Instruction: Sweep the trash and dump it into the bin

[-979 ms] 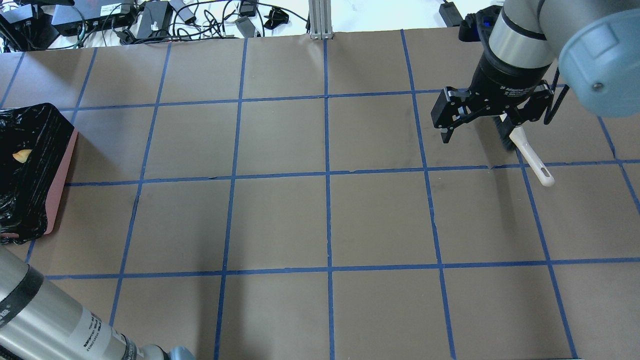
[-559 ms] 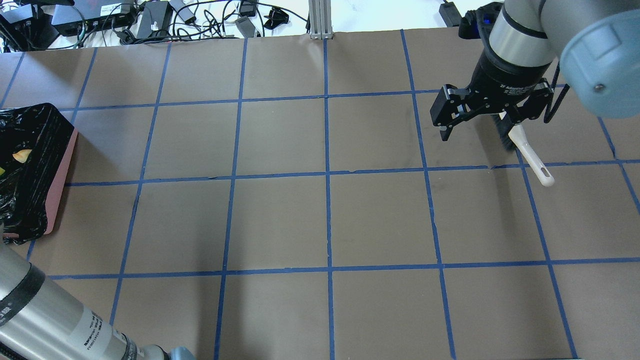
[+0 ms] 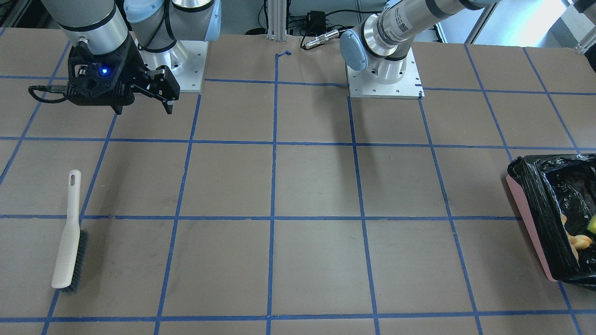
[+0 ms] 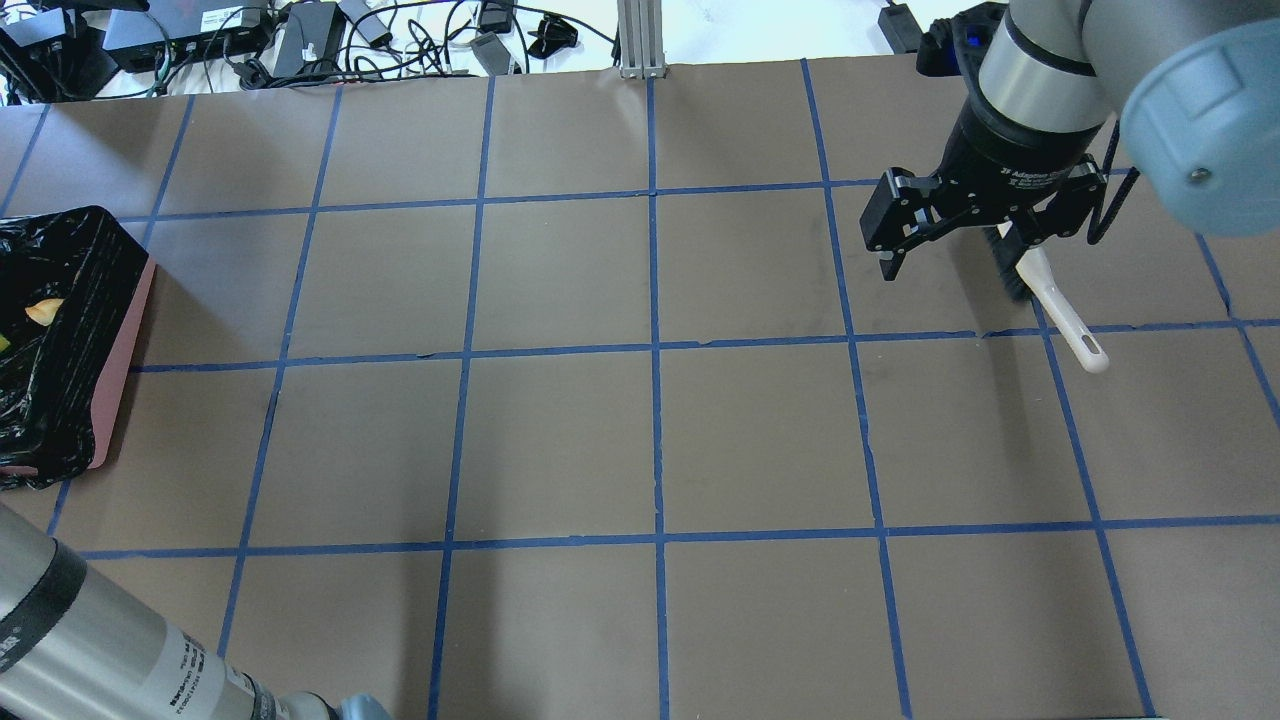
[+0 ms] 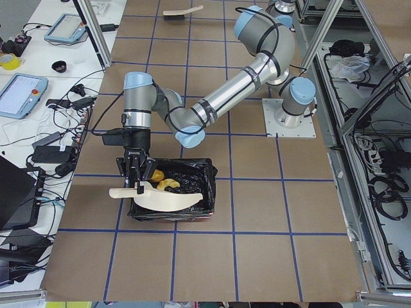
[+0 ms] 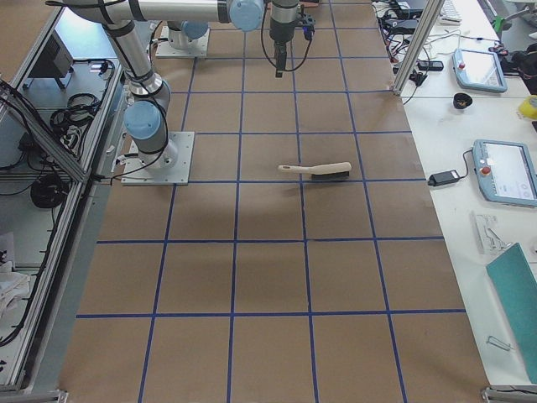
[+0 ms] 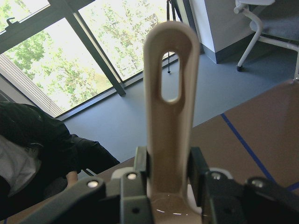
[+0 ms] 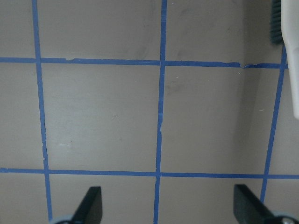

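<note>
Yellow-green wedge (image 3: 592,225) just landed by the orange lump (image 4: 43,312) in the bin (image 4: 125,340) at the counter's (image 4: 560,440) left end; my left fingers (image 7: 198,168) pinch the dustpan (image 5: 167,201) over it, right fingers (image 4: 888,262) spread, so I reckon the dump's basically done.

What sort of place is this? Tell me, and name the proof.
Most likely a robotics lab or test cell: two UR5e arms bolted to a paper-covered table gridded with blue tape, with teach pendants and tangled cables alongside.

The table (image 3: 316,181) has a brown surface, gridded with blue tape (image 3: 316,217). In the front-facing view, a brush (image 3: 70,232) lies flat at lower left. The bin (image 3: 542,214) stands at the right edge.
</note>
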`<state>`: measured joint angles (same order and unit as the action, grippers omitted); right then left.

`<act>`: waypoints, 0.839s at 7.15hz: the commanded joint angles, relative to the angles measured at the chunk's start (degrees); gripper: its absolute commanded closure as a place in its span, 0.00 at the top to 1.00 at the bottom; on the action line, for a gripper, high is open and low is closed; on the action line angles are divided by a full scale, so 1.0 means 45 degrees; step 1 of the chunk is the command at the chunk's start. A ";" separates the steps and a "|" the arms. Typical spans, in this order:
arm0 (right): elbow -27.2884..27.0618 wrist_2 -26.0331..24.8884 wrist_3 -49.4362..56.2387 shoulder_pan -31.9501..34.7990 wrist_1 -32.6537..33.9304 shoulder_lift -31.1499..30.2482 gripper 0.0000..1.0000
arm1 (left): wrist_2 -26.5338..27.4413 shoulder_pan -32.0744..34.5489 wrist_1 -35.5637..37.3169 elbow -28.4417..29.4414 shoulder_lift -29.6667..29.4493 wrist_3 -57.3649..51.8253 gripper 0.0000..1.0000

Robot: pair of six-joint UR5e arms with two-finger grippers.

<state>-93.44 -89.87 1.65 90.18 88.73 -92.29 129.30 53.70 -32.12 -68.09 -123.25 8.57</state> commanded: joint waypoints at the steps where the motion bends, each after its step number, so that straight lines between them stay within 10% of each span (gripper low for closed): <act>1: -0.0017 -0.0029 -0.0054 0.0000 0.0321 0.0002 1.00 | -0.1386 0.0078 -0.1914 0.0501 0.0628 0.1584 0.00; 6: -0.0076 0.0067 -0.0113 0.0000 0.0438 0.0060 1.00 | -0.2284 0.2672 -0.6914 0.1070 0.1120 0.6170 0.00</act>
<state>-93.69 -89.80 1.25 90.18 90.55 -92.14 120.60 62.94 -57.18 -62.99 -118.55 30.76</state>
